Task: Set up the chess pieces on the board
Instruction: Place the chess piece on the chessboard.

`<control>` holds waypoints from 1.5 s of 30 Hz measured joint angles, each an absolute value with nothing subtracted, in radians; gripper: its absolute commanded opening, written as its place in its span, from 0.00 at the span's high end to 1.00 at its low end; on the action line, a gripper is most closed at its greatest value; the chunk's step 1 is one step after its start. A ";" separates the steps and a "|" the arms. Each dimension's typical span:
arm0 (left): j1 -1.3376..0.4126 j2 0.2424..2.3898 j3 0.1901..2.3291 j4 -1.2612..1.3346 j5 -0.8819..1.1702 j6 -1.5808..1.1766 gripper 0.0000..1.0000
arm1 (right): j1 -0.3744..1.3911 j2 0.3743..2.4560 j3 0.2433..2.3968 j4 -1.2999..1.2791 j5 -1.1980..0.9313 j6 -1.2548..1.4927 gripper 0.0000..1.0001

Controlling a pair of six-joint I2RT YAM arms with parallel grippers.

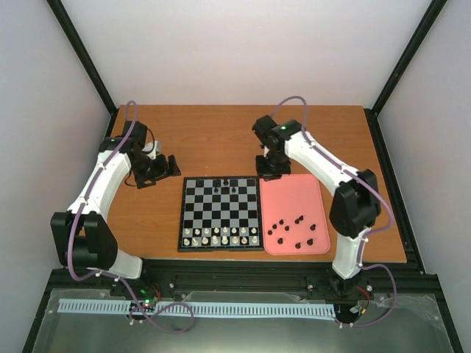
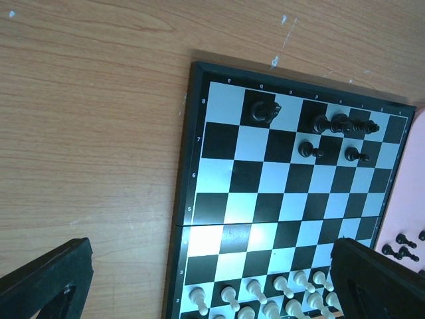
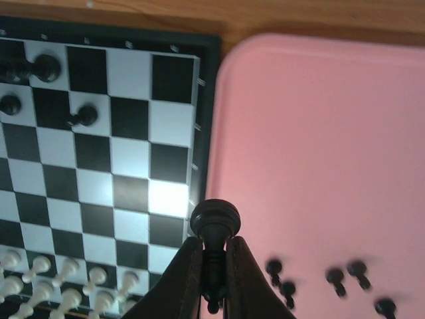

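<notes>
1. Held black piece point(image 3: 214, 219): upright, clamped by its stem between the fingers of the right gripper point(image 3: 214, 244). It hangs near the pink tray's point(image 1: 294, 191) far-left corner, beside the board's right border.
2. Black pieces on the board point(image 2: 339, 124): standing in the two far rows.
3. Loose black pieces point(image 1: 298, 219): scattered over the tray's near half.
4. Board point(image 1: 182, 213): at the table centre, its right edge just beside the tray. White pieces point(image 1: 221, 235) fill the two near rows.
5. Left gripper point(image 2: 212, 249): fingers spread apart and holding nothing, left of the board's far-left corner.
6. Table point(image 1: 221, 140): bare wood shows left of and beyond the board.
</notes>
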State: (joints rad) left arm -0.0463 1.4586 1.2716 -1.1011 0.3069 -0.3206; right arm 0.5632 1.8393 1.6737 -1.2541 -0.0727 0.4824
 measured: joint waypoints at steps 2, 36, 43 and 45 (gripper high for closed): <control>-0.046 1.456 1.272 -1.101 0.302 -0.320 0.00 | 0.585 1.903 1.723 -1.240 -0.080 0.471 0.97; -0.046 1.447 1.272 -1.101 0.285 -0.320 0.00 | 0.679 2.356 2.157 -1.237 -0.181 0.381 0.95; -0.046 1.449 1.272 -1.101 0.286 -0.320 0.00 | 0.679 2.403 2.193 -1.245 -0.188 0.379 0.95; -0.046 1.449 1.272 -1.101 0.287 -0.320 0.00 | 0.679 2.410 2.204 -1.246 -0.188 0.379 0.95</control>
State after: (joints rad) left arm -0.0463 1.4494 1.2716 -1.1011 0.2867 -0.3199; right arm 0.6788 2.4104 2.2036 -1.2461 -0.1883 0.3786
